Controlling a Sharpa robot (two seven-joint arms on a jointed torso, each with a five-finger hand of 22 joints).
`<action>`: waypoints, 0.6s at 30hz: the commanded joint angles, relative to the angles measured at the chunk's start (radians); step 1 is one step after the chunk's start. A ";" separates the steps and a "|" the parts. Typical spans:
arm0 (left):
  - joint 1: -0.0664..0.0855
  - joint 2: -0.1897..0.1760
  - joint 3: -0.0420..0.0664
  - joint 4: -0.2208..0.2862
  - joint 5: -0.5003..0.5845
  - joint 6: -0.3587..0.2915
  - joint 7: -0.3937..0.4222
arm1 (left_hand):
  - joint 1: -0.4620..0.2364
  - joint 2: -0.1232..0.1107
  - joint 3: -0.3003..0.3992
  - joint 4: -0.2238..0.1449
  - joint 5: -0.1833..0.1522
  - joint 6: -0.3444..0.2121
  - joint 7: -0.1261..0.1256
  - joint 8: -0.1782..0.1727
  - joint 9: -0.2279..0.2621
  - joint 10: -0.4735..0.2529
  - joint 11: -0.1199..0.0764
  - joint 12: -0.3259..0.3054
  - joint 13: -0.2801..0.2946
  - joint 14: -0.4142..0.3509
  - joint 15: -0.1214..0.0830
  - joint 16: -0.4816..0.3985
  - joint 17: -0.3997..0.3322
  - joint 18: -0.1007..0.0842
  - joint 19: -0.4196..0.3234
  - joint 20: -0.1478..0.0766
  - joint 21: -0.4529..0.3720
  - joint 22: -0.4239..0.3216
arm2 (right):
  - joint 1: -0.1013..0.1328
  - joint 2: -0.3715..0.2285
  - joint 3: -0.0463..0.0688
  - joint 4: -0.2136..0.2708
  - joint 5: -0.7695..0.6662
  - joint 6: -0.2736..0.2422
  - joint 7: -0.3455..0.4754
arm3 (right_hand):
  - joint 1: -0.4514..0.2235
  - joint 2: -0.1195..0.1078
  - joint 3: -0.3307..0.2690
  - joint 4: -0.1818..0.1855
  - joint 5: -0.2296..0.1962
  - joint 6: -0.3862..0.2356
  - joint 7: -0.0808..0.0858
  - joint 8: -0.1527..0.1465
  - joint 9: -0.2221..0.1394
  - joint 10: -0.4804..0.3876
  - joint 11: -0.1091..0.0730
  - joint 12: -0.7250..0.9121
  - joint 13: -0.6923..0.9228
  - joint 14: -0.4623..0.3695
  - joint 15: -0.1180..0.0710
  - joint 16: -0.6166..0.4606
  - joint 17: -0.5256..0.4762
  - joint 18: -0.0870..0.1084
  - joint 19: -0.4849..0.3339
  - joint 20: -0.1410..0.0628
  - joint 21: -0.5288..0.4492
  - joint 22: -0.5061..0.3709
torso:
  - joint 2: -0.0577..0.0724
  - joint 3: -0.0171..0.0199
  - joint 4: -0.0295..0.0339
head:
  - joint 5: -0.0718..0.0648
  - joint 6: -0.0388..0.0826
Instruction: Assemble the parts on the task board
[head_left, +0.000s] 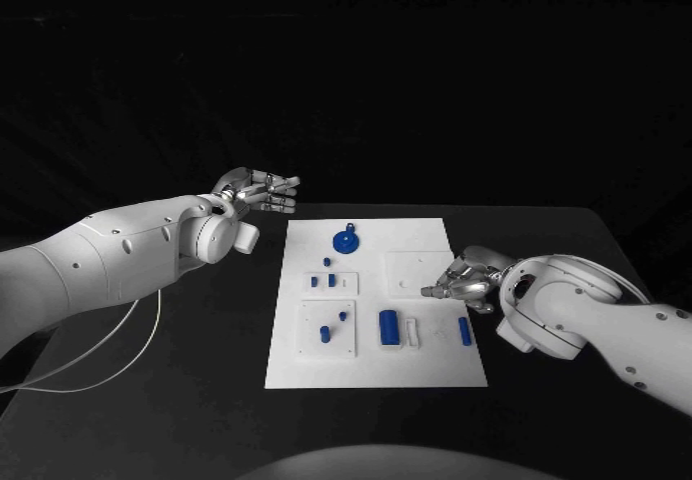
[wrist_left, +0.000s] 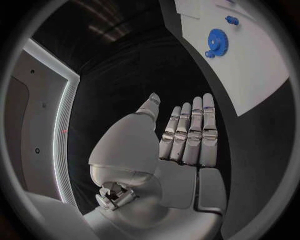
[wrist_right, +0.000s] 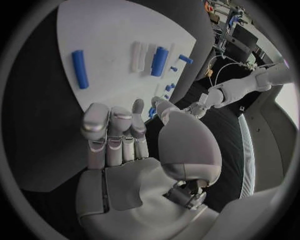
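Table (head_left: 577, 230), black, bears the white board (head_left: 433, 370) at its middle. Left hand (head_left: 260, 190) hangs off the board's far left corner, over bare table, fingers (wrist_left: 190, 135) straight and pressed side by side, holding nothing. Right hand (head_left: 464, 280) sits over the board's right half, fingers (wrist_right: 115, 130) slightly curled and close together, empty. Blue gear (head_left: 346, 240) lies at the far end; a thick cylinder (head_left: 389, 328) and a slim bar (head_left: 464, 331) lie nearer, with small pegs (head_left: 329, 281) between.
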 joint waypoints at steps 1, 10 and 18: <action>0.001 0.002 0.001 -0.001 -0.002 0.017 0.017 | -0.001 -0.008 0.003 0.000 0.000 -0.002 0.001 0.005 0.000 -0.006 0.002 0.000 0.001 -0.006 0.001 -0.004 0.001 0.006 0.005 0.005 0.004 -0.001 | 0.004 -0.018 0.003 -0.019 0.034 0.065 -0.003 | 0.001 -0.006 0.000 0.004 0.008 -0.003 -0.004 0.001 0.005 0.006 0.000 -0.001 -0.002 -0.002 -0.006 0.004 0.002 -0.017 0.063 -0.009 0.006 0.071 | 0.000 -0.0004 -0.0017 | -0.007 0.003; 0.001 0.004 0.000 -0.005 -0.001 0.024 0.019 | -0.002 -0.010 0.004 -0.005 -0.001 -0.011 0.002 0.004 0.000 -0.010 0.003 0.000 0.001 -0.007 0.001 -0.004 0.001 0.007 0.006 0.005 0.004 -0.002 | 0.006 -0.075 0.005 -0.042 0.039 0.115 -0.001 | -0.003 -0.004 0.007 0.002 0.017 -0.010 -0.002 0.001 -0.022 0.000 0.002 -0.014 -0.011 -0.003 -0.004 0.004 0.004 -0.018 0.062 -0.007 0.005 0.075 | 0.000 0.0014 -0.0041 | -0.020 0.009; 0.000 0.010 0.000 -0.013 0.000 0.028 0.020 | -0.006 -0.020 0.004 -0.001 -0.003 -0.019 0.003 0.004 0.000 -0.015 0.004 0.001 0.001 -0.006 0.001 -0.004 0.001 0.010 0.012 0.005 0.007 -0.002 | -0.011 -0.106 -0.014 -0.036 0.025 0.160 -0.004 | -0.056 -0.020 0.099 0.019 -0.105 -0.012 0.001 0.002 -0.012 -0.003 0.004 -0.019 -0.015 -0.003 -0.002 0.002 0.007 -0.017 0.062 -0.005 0.001 0.078 | -0.002 0.0016 -0.0054 | -0.011 0.012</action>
